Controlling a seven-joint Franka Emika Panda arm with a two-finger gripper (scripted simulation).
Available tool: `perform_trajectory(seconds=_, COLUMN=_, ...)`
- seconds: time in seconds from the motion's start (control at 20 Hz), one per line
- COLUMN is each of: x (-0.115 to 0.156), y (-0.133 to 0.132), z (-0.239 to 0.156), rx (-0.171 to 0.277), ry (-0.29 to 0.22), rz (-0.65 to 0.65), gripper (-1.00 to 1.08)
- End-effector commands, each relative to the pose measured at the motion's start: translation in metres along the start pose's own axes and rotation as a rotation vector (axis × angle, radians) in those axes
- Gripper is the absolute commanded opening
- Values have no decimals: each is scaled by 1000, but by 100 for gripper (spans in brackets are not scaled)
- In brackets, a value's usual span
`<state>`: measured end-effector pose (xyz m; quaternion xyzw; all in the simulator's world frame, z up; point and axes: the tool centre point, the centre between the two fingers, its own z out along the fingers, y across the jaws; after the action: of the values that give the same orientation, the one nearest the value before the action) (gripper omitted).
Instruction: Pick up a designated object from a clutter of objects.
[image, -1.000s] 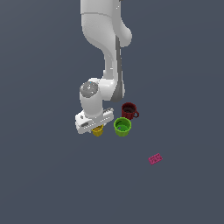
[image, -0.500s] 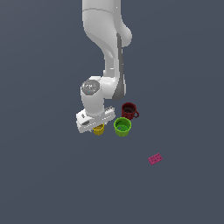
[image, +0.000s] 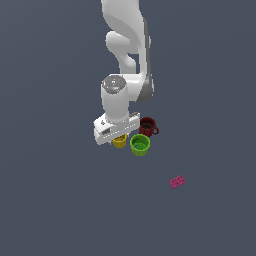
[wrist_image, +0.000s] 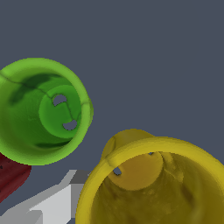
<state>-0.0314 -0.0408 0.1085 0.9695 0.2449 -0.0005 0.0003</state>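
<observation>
The small yellow cup (image: 120, 142) hangs just under my gripper (image: 118, 135), beside the bright green cup (image: 140, 144) and the dark red mug (image: 148, 127). The gripper looks shut on the yellow cup's rim. In the wrist view the yellow cup (wrist_image: 153, 183) fills the near corner, with one grey finger (wrist_image: 57, 204) against the outside of its wall. The green cup (wrist_image: 41, 111) and a sliver of the red mug (wrist_image: 11, 175) lie beyond. The other finger is hidden.
A flat pink block (image: 177, 181) lies apart on the grey floor, toward the exterior view's lower right. The white arm (image: 127, 60) rises above the cups.
The gripper and the yellow cup have moved together slightly up and toward the exterior view's right, closer to the green cup. The other objects have not moved.
</observation>
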Motion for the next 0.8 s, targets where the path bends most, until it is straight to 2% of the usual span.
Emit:
perform_trajectory(seconds=0.0, x=5, y=-13, z=-21, rx=-2, ry=1, rz=0, gripper=-100)
perform_trajectory(seconds=0.75, x=43, y=-110, z=-168, rx=-3, ry=0, rz=-1, gripper=-100)
